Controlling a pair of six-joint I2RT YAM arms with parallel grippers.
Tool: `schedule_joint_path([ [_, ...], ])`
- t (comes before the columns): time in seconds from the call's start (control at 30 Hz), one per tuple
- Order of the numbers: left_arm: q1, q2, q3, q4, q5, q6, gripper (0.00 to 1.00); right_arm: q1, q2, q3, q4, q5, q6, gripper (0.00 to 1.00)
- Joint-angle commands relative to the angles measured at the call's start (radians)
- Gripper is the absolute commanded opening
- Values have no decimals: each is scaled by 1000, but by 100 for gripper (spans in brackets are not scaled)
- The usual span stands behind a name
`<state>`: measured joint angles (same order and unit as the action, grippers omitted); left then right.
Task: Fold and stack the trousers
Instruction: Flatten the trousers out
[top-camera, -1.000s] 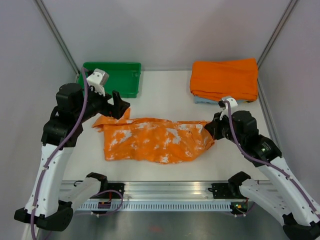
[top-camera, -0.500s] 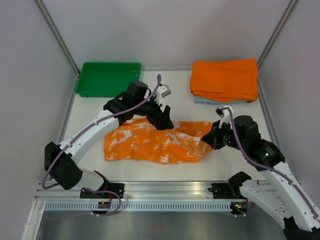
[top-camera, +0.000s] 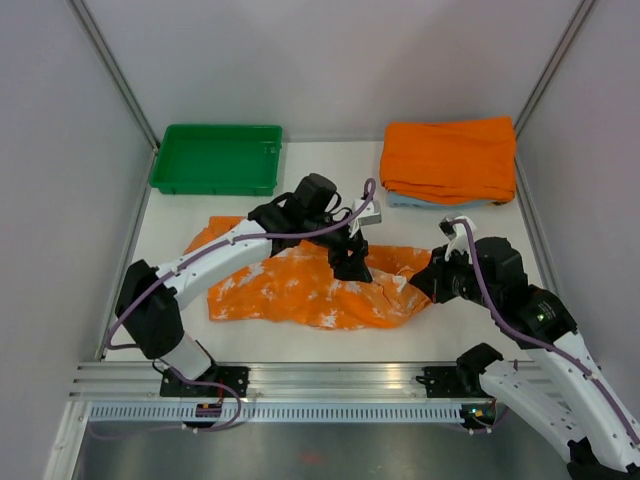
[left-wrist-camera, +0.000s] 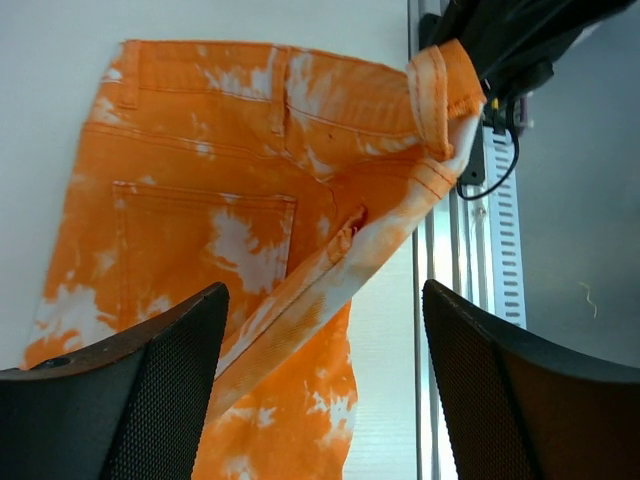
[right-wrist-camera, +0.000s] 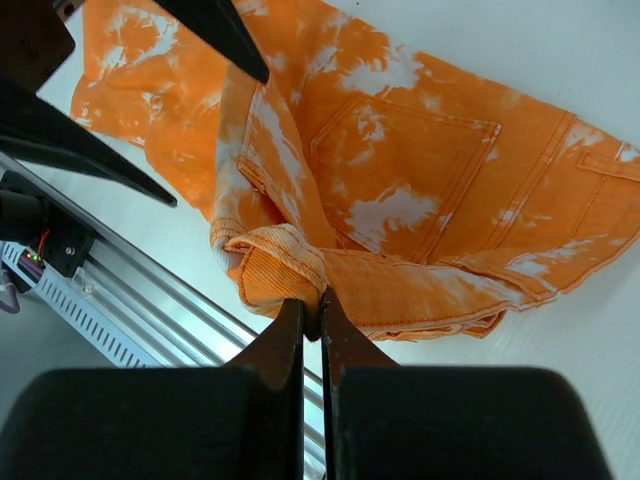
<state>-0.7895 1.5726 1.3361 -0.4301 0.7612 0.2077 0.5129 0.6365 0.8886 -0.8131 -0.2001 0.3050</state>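
The trousers (top-camera: 290, 285), orange with white splashes, lie spread across the middle of the table. Their waist end with a back pocket shows in the left wrist view (left-wrist-camera: 230, 200) and in the right wrist view (right-wrist-camera: 420, 190). My right gripper (top-camera: 428, 277) is shut on the waistband corner (right-wrist-camera: 290, 270) at the trousers' right end and holds it lifted. My left gripper (top-camera: 352, 262) is open and empty, hovering just above the trousers near the waist, its fingers (left-wrist-camera: 130, 400) wide apart.
A green tray (top-camera: 216, 158) stands at the back left. A folded plain orange cloth (top-camera: 449, 157) lies on a light blue cloth (top-camera: 405, 201) at the back right. A metal rail (top-camera: 320, 385) runs along the near edge.
My left arm has swung from the trousers' left end across to the right, over the waist area. My right gripper has kept its hold and shifted slightly toward the near edge.
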Motion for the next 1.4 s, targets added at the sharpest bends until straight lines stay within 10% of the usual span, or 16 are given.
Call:
schedule_joint_path([
  [0.0, -28, 23, 15, -29, 61, 128, 82, -1, 3, 19, 23, 33, 35, 0],
  [0.2, -50, 95, 34, -7, 32, 154, 77, -1, 11, -2, 89, -39, 66, 0],
  [0.47, -129, 93, -48, 19, -2, 110, 37, -1, 6, 12, 104, 1, 164, 3],
  [0.5, -154, 90, -45, 11, -14, 104, 33, -1, 6, 7, 104, 17, 189, 10],
  [0.57, -174, 75, -35, -27, -37, 66, 17, -1, 32, 12, 68, 101, 253, 58],
  [0.67, -221, -25, -86, -1, -83, 3, 2, -1, 113, 87, -139, 411, 353, 89],
  [0.87, -375, -154, -210, 99, -301, -129, 2, -1, 232, 260, -295, 605, 488, 98],
  [1.2, -628, -31, -230, 275, -686, -349, 3, -4, 255, 18, -180, 639, 525, 98],
  [1.3, -698, 6, -233, 303, -691, -366, 21, -17, 188, -87, -138, 601, 534, 98],
  [1.37, -720, 13, -224, 309, -689, -399, 68, -30, 157, -121, -124, 590, 533, 98],
])
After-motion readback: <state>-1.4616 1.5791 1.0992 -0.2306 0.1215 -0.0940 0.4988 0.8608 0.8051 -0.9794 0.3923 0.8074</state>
